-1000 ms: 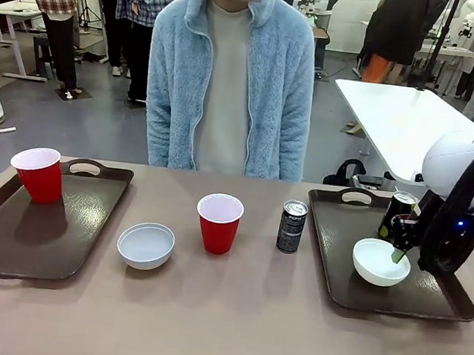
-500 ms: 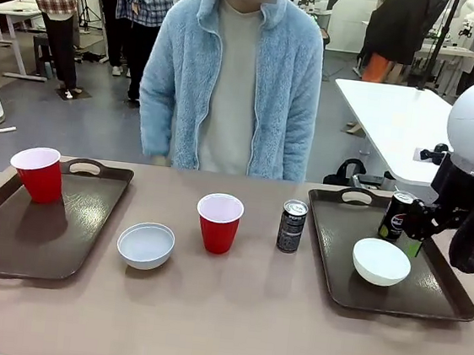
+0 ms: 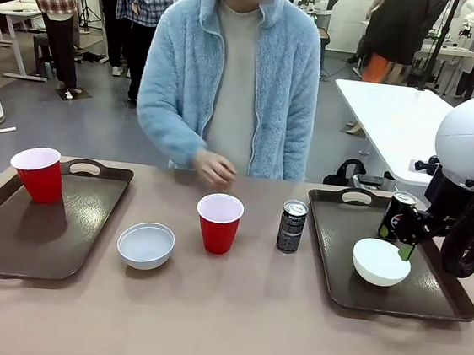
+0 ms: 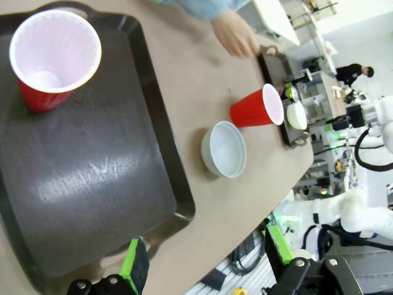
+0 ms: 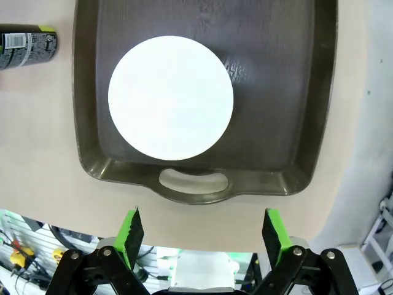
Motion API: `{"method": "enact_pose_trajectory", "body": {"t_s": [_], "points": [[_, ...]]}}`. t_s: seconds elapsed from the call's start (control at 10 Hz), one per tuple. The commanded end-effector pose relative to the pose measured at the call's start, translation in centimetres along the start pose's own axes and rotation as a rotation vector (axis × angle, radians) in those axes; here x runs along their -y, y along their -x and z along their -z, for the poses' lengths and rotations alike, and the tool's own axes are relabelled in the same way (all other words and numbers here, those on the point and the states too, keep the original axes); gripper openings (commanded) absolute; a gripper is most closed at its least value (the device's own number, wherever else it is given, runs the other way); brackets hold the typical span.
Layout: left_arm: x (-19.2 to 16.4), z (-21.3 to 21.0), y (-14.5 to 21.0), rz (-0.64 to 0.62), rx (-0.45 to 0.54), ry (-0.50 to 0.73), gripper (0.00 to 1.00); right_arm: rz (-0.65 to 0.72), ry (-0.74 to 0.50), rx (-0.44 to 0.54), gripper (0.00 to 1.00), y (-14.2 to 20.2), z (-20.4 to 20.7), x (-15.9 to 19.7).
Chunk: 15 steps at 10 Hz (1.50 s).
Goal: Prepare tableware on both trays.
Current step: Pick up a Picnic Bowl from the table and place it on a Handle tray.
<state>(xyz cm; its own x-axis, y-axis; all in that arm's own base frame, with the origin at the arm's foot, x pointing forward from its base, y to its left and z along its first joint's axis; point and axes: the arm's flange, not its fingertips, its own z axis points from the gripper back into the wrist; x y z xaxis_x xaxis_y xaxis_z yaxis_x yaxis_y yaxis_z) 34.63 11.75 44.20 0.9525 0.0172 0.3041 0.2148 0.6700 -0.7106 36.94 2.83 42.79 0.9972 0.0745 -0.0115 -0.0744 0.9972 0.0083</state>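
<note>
On the left tray (image 3: 10,243) stands a red cup (image 3: 41,174), also in the left wrist view (image 4: 55,55). A white bowl (image 3: 146,244), a second red cup (image 3: 219,222) and a dark can (image 3: 292,226) sit on the tabletop between the trays. The right tray (image 3: 335,256) holds another white bowl (image 3: 381,262) and a can (image 3: 397,215). My right gripper (image 3: 406,244) hovers open well above the table, on the near side of this bowl, holding nothing; in its wrist view (image 5: 201,236) the bowl (image 5: 171,106) lies clear ahead. My left gripper (image 4: 206,258) is open over the left tray's corner (image 4: 178,215).
The person stands at the far side, one hand (image 3: 214,168) on the table just behind the middle red cup. A white table (image 3: 396,118) stands off to the back right. Bare tabletop runs along the near edge (image 3: 220,337).
My right gripper has opened, let go of the white bowl on the right tray and risen off it. The person's hand has come forward to the table behind the middle cup.
</note>
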Motion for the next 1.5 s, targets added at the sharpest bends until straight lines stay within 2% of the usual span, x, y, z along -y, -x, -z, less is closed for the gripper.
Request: {"method": "enact_pose_trajectory", "body": {"t_s": [0.0, 0.5, 0.6, 0.8, 1.1, 1.4], "points": [[-0.1, -0.3, 0.0, 0.004, 0.001, 0.011, 1.0, 0.004, 0.005, 0.014, 1.0, 0.0, 0.0, 0.1], [0.0, 0.0, 0.0, 0.0, 0.0, 0.0, 1.0, 0.0, 0.0, 0.003, 1.0, 0.0, -0.1, 0.0], [2.0, 1.3, -0.4, 0.023, -0.035, -0.137, 1.0, 0.057, -0.195, -0.002, 1.0, 0.7, -0.6, 4.1], [7.0, 3.4, -0.2, 0.103, -0.066, -0.33, 1.0, 0.034, -0.429, -0.003, 1.0, 2.9, -2.5, 9.1], [13.1, 6.6, 0.7, 0.27, -0.114, -0.491, 1.0, 0.012, -0.698, 0.012, 1.0, 6.0, -5.9, 16.5], [15.3, 10.3, 1.3, 0.332, -0.137, -0.602, 1.0, 0.089, -0.993, 0.018, 1.0, 7.4, -6.5, 24.8]]}}
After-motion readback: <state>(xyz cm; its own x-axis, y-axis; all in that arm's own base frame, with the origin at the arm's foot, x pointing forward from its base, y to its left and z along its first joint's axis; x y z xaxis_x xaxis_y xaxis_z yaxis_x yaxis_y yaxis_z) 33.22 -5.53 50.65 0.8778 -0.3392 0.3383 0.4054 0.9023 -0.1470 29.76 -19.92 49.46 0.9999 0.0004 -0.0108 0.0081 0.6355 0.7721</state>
